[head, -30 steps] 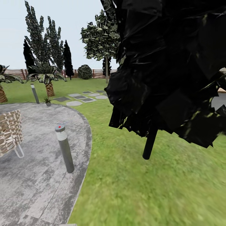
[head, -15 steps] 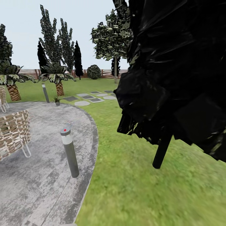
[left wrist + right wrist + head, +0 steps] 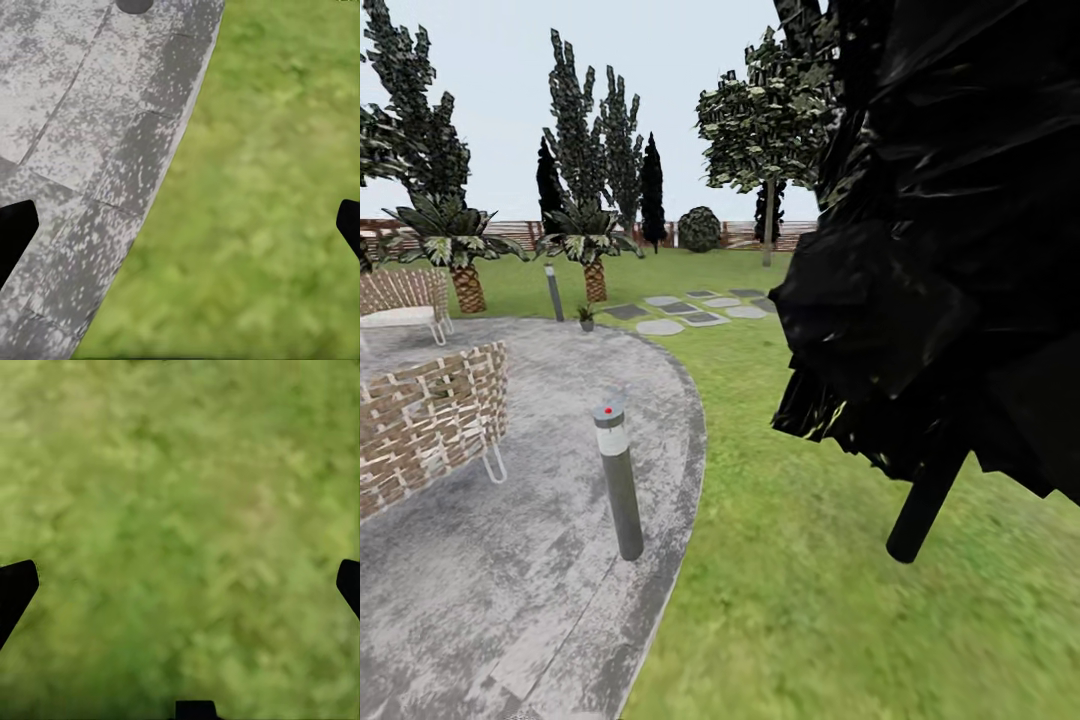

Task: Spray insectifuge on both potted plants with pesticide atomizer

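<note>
Grey paving of the patio [image 3: 510, 560] carries a lamp post [image 3: 618, 480] close ahead that the base could hit on its way to the far potted plant [image 3: 586, 317], both jaws spread, holding nothing, the pesticide atomizer nowhere visible.

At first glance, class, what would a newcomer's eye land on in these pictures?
A huge black-leaved tree looms close on the right, over the lawn. Left of it, a grey lamp post with a red dot stands near the round paved patio's edge, with woven chairs beyond.
</note>
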